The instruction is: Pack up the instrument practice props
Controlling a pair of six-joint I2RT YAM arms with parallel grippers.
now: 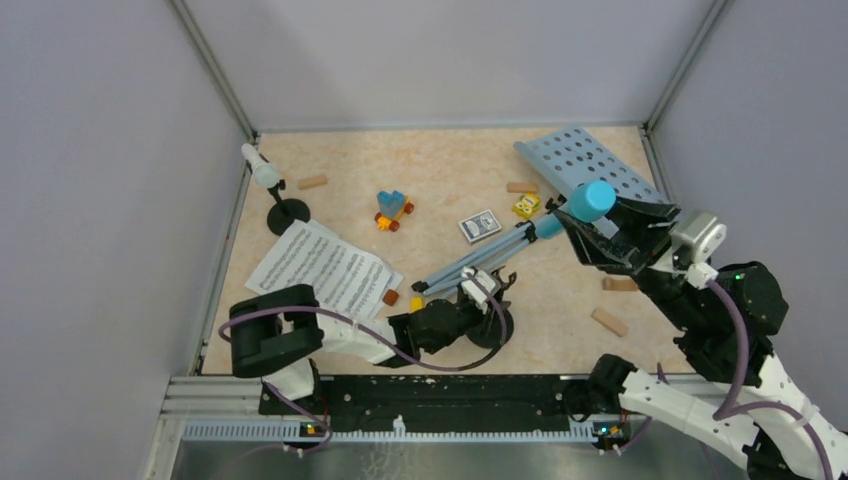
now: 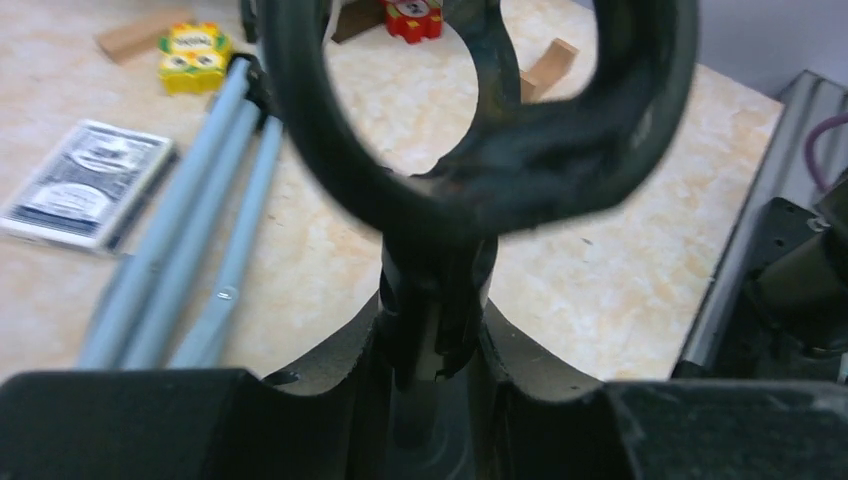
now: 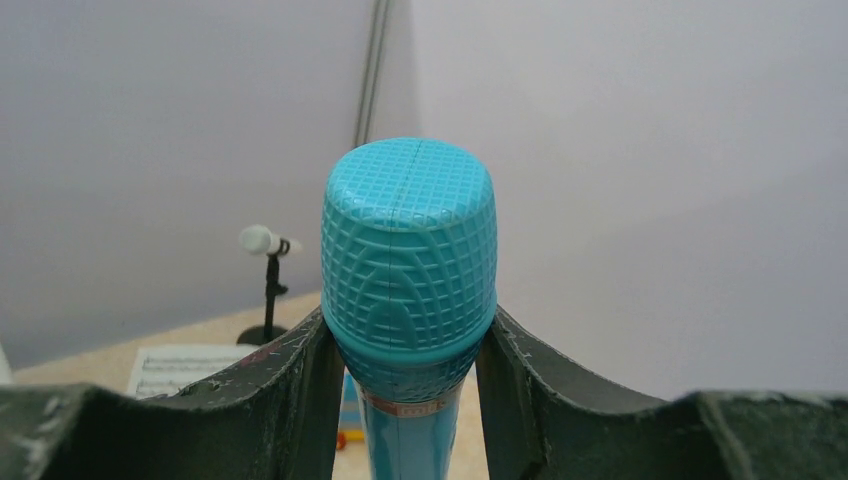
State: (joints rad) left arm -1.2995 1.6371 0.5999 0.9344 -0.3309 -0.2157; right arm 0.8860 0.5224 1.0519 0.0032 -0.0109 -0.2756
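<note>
My right gripper [image 1: 583,222] [image 3: 410,360] is shut on the blue toy microphone [image 1: 592,199] [image 3: 410,250], held up off the table with its head pointing away from the jaws. My left gripper [image 1: 478,292] [image 2: 437,340] is shut on the stem of a black round-based holder [image 1: 492,326] [image 2: 440,280]; the holder's open clip ring fills the top of the left wrist view. The white microphone [image 1: 262,168] [image 3: 258,240] sits in the other black holder [image 1: 288,212] at far left. Sheet-music pages [image 1: 322,265] lie at near left. The light-blue music rack [image 1: 585,160] lies tipped over, its tripod legs [image 1: 475,260] [image 2: 180,270] reaching toward my left gripper.
A card deck [image 1: 480,225] [image 2: 85,185], a yellow toy [image 1: 526,206] [image 2: 193,57] and a blue-and-orange toy car [image 1: 393,210] lie mid-table. Wooden blocks [image 1: 312,182] [image 1: 610,321] are scattered about. Grey walls enclose the table on three sides.
</note>
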